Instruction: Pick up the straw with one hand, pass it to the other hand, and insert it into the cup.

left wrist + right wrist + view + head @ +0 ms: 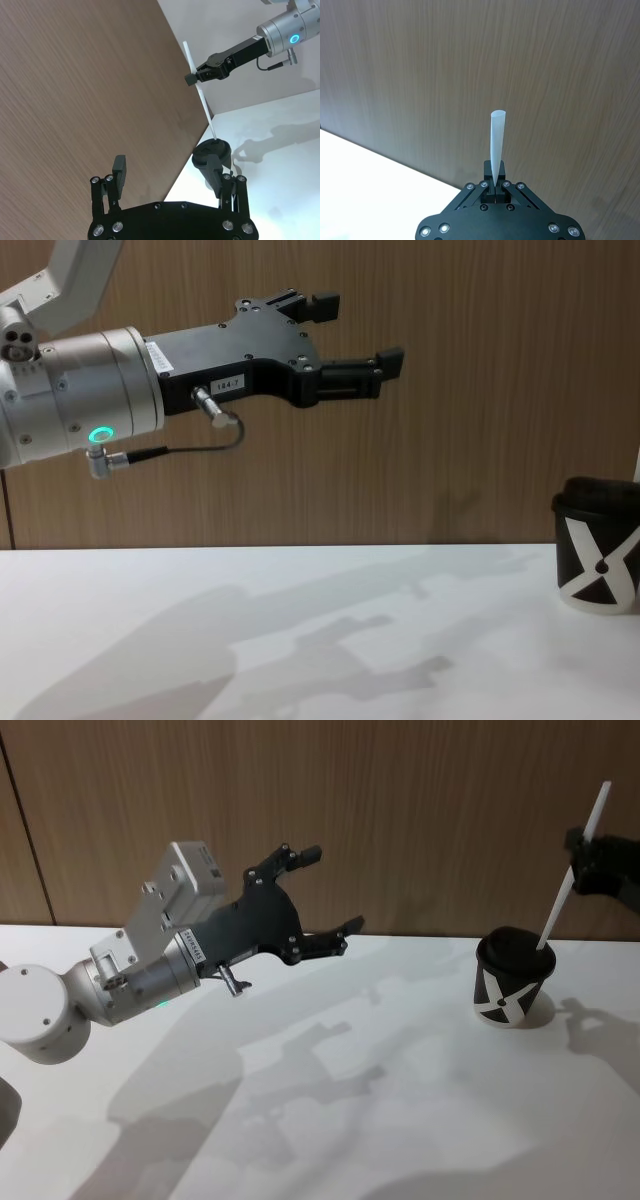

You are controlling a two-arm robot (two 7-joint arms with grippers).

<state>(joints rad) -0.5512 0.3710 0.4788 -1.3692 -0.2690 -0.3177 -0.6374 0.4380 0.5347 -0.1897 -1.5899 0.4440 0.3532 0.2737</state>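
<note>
The white straw slants down from my right gripper, which is shut on its upper part at the far right. Its lower tip meets the dark top of the black cup with the white X mark. In the right wrist view the straw rises from between the shut fingers of the right gripper. My left gripper hangs open and empty above the table, well left of the cup. The left wrist view looks past the open left gripper to the cup, the straw and the right gripper. The chest view shows the left gripper and the cup.
The white table carries the cup near its back right edge. A brown wood-panel wall stands close behind the table. The left arm's silver wrist with a green ring light reaches in from the left.
</note>
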